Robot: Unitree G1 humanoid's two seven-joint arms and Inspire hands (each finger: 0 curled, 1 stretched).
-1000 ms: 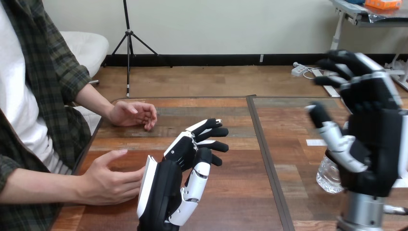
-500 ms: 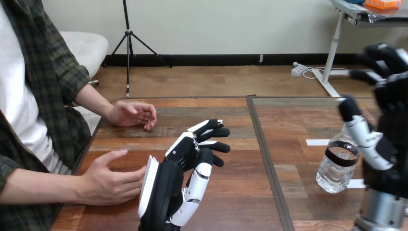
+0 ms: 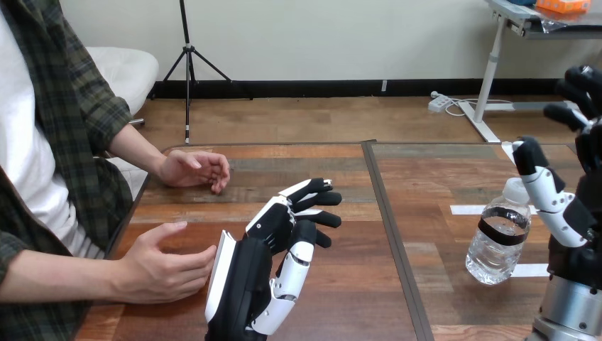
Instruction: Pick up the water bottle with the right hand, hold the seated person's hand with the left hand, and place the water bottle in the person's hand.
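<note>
Water bottle [image 3: 499, 238] stood upright on the right half of the wooden table [image 3: 341, 298], cap on, dark band round its upper body, between two white tape strips [image 3: 465, 209] on the surface. Nothing gripped it.

Right hand [image 3: 583, 213] was raised at the right edge, just right of the bottle. Fingers spread and released, pointing up and away; thumb reached left past the bottle cap. Contact between thumb and cap: could not tell.

Left hand [image 3: 273, 238] sat near centre of the table's left half, on edge, white back shell turned left. Fingers loosely bent toward the right, grasping nothing.

Person's near hand [image 3: 160, 266] lay at the left, palm facing the far hand, fingertips just beside the left hand's white shell; touching or not, could not tell. No robot finger curled round it.

Person's far hand [image 3: 195, 169] rested on the far left part of the table, fingers loosely curled, well apart from both robot hands and the bottle
</note>
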